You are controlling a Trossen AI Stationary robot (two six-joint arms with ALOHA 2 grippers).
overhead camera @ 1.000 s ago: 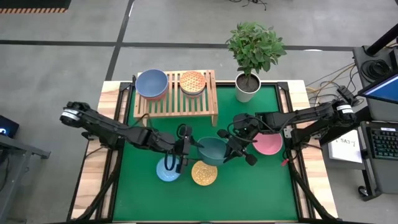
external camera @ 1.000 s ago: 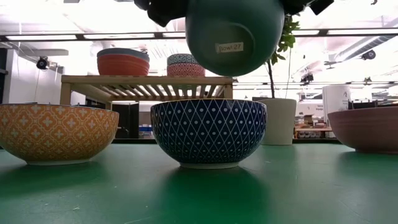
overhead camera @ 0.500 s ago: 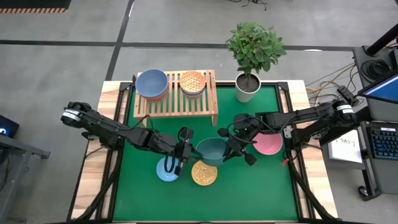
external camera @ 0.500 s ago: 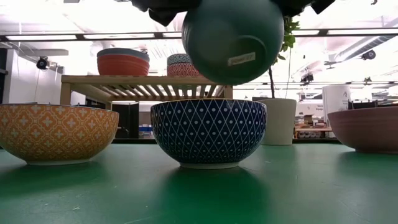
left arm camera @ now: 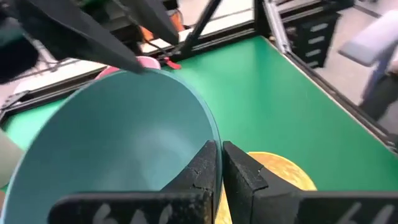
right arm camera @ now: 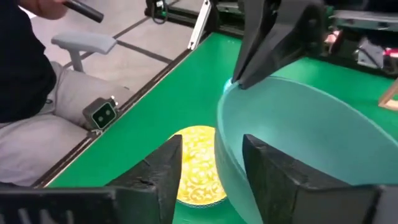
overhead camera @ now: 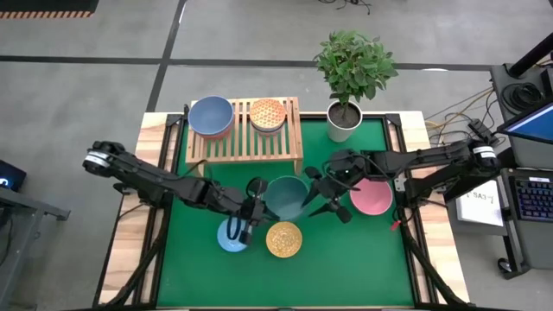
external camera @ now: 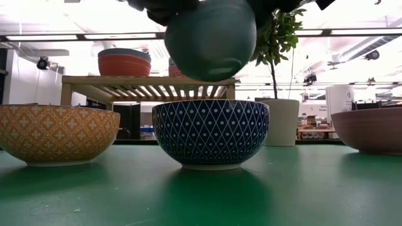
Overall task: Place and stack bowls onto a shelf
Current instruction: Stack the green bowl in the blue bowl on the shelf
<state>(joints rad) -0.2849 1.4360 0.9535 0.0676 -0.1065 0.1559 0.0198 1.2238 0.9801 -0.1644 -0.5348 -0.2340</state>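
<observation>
A plain teal bowl [overhead camera: 287, 195] hangs in the air over the middle of the green mat, tilted, between my two grippers. My left gripper [overhead camera: 260, 199] is shut on its left rim. My right gripper [overhead camera: 316, 195] is open at the opposite rim [right arm camera: 225, 118], one finger outside the wall and one over the inside; I cannot tell whether they touch it. The light-wood shelf [overhead camera: 246, 142] at the far left carries a grey-blue bowl [overhead camera: 212, 115] and an orange patterned bowl [overhead camera: 267, 114]. My left gripper pinches the teal bowl's rim [left arm camera: 210, 127] between its two fingers, one finger inside the bowl and one outside [left arm camera: 239, 168]. The fingers come from the table's left, slanting a little downward. The bowl [external camera: 210, 39] is lifted clear and tilted above the bowls on the mat.
On the mat below stand a light-blue bowl [overhead camera: 232, 235] and a yellow patterned bowl [overhead camera: 283, 239]; a pink bowl [overhead camera: 373, 198] lies to the right. A potted plant [overhead camera: 344, 121] stands right of the shelf. A seated person [right arm camera: 31, 93] is beyond the table edge.
My left gripper has shut on the teal bowl's rim and my right gripper has opened and let go of the opposite rim. The bowl has swung a little toward the table's left and far side and tipped, staying clear of the mat.
</observation>
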